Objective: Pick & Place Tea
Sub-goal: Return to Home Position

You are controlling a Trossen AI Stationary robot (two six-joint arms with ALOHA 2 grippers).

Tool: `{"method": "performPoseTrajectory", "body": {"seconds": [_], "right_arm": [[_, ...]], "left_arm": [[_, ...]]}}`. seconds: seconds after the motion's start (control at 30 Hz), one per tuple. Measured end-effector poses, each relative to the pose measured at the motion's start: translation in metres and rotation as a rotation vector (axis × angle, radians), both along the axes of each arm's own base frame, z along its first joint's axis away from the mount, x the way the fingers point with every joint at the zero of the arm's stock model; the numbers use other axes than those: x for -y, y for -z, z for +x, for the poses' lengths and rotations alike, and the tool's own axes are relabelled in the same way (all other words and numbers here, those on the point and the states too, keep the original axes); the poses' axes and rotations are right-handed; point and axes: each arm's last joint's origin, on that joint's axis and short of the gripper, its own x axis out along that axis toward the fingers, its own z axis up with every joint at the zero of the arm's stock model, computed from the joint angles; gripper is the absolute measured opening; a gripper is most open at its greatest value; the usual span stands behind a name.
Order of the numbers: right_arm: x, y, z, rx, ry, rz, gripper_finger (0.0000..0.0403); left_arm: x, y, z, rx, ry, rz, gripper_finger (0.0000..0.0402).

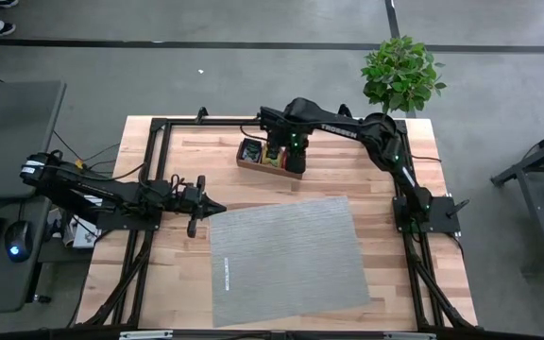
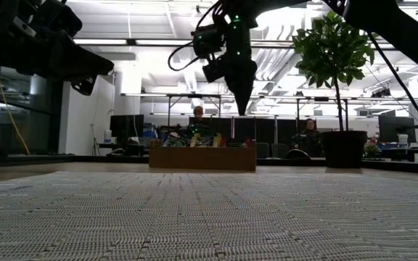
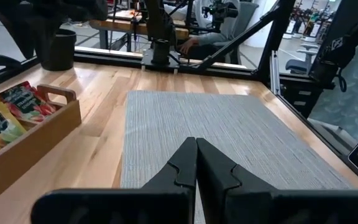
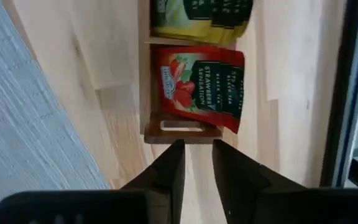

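The tea shows as sachets in a brown wooden tray [image 1: 249, 162] at the table's far middle. A red sachet [image 4: 201, 87] sits in the tray's end compartment, with yellow-green ones [image 4: 204, 18] in the compartment beside it. My right gripper [image 4: 197, 152] hangs above the tray's end wall, pointing down, its fingers a little apart with nothing between them. In the low view it [image 2: 240, 109] is well clear of the tray [image 2: 202, 158]. My left gripper [image 3: 196, 146] waits shut and level at the left edge of the grey mat [image 1: 291, 260].
The grey mat covers the table's near middle. A potted plant [image 1: 402, 74] stands at the far right corner. A black frame rail [image 1: 187, 121] runs along the table's far edge. Bare wood lies between the tray and the mat.
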Motion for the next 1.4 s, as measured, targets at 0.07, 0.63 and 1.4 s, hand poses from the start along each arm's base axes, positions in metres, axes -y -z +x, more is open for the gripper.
{"method": "performPoseTrajectory", "body": {"seconds": [0.07, 0.63, 1.4], "right_arm": [[-0.003, -0.007, -0.001, 0.027, 0.019, -0.009, 0.0074], [-0.062, -0.073, -0.033, 0.499, 0.011, 0.096, 0.0003], [-0.143, 0.034, -0.230, 1.548, 0.521, 0.147, 0.0001]], "left_arm": [[0.000, 0.000, 0.000, 0.000, 0.000, 0.000, 0.0001], [-0.002, 0.003, -0.009, -0.059, -0.027, 0.066, 0.0001], [-0.010, 0.008, -0.022, -0.067, -0.227, 0.085, 0.0001]]}}
